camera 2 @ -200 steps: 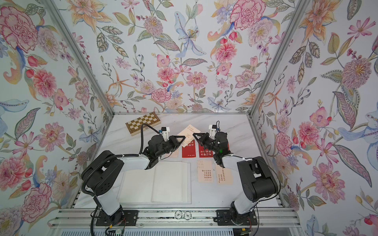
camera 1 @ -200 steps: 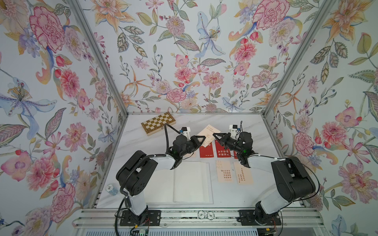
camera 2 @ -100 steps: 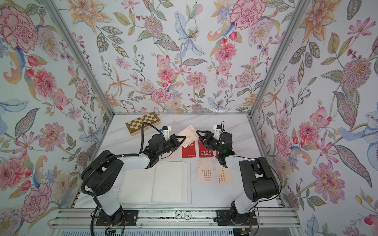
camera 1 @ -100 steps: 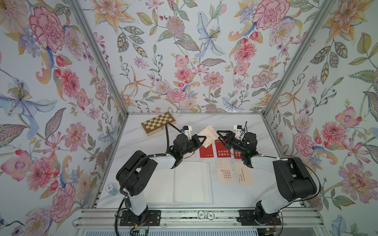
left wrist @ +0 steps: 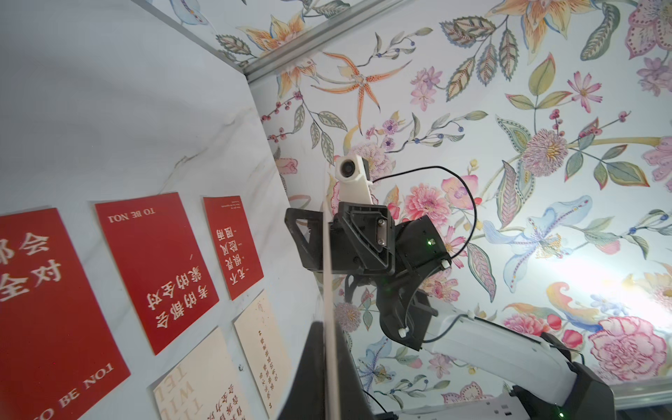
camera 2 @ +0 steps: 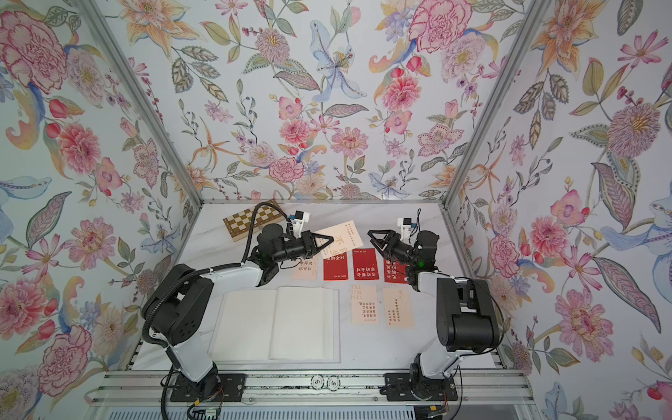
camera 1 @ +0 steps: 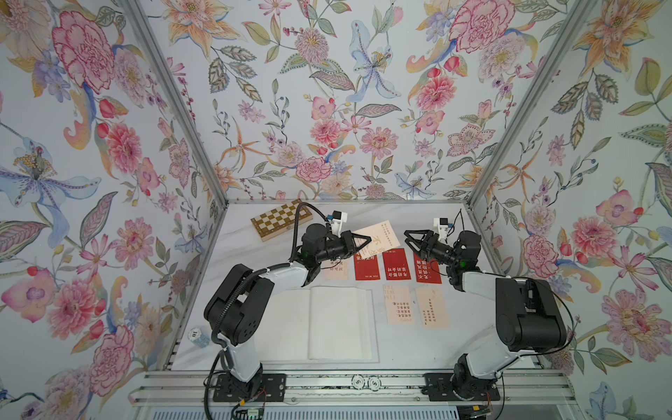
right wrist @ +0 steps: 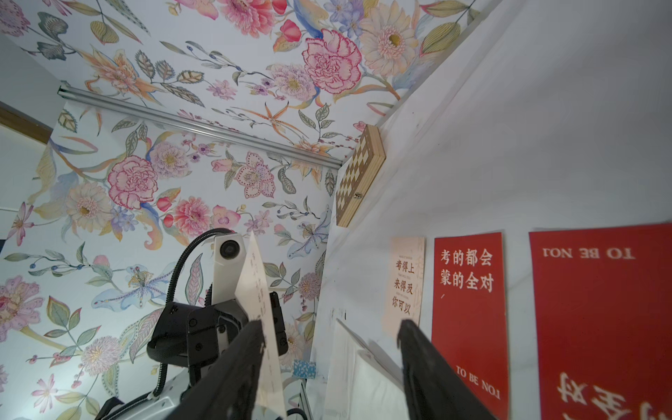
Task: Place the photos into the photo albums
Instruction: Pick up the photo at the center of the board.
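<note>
In both top views my left gripper is shut on one corner of a cream photo held in the air above the table. The left wrist view shows that photo edge-on between the closed jaws. My right gripper stands open and empty, a short way to the right of the photo. The photo album lies open near the front, with white pages. Three red photos lie in a row behind it. Cream photos lie flat beside them.
A checkered wooden chessboard box sits at the back left of the table. A small blue-and-white roll stands at the left front edge. Flowered walls close in the left, back and right sides.
The right gripper has opened, let go of the cream photo and drawn back to the right. The left gripper has closed on the photo and now holds it alone.
</note>
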You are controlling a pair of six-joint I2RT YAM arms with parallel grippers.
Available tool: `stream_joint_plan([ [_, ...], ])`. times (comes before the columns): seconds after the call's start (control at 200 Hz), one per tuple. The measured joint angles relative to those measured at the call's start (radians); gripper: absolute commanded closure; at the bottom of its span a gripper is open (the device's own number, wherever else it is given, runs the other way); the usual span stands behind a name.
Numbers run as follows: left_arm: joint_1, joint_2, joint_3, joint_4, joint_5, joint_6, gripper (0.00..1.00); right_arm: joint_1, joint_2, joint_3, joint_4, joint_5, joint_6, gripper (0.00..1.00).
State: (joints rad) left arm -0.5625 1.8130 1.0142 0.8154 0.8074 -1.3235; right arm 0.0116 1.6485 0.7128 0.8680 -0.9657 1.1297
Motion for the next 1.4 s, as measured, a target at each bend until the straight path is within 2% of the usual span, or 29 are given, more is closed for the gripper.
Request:
stream_joint_plan([
  [0.095,0.002,0.010,0.001,-0.030,0.045,0.015,1.00,0.034,0.018,0.000,0.015,-0.030,-0.004,0.44],
  [0.335,0.014,-0.008,0.026,-0.248,0.078,0.157,1.00,0.074,0.055,0.000,0.056,-0.073,-0.007,0.54],
  [0.415,0.019,-0.014,0.031,-0.285,0.084,0.184,1.00,0.087,0.064,0.001,0.078,-0.083,-0.002,0.60],
  [0.676,0.034,-0.016,0.036,-0.380,0.107,0.246,1.00,0.133,0.069,0.006,0.112,-0.119,0.003,0.67],
  [0.826,0.047,-0.024,0.049,-0.431,0.114,0.275,1.00,0.143,0.069,0.006,0.116,-0.124,0.000,0.67],
  [1.071,0.057,-0.047,0.074,-0.475,0.132,0.307,1.00,0.153,0.069,0.006,0.067,-0.123,-0.055,0.59],
  [1.396,0.065,-0.048,0.080,-0.484,0.148,0.314,1.00,0.164,0.071,0.006,0.033,-0.123,-0.091,0.59],
])
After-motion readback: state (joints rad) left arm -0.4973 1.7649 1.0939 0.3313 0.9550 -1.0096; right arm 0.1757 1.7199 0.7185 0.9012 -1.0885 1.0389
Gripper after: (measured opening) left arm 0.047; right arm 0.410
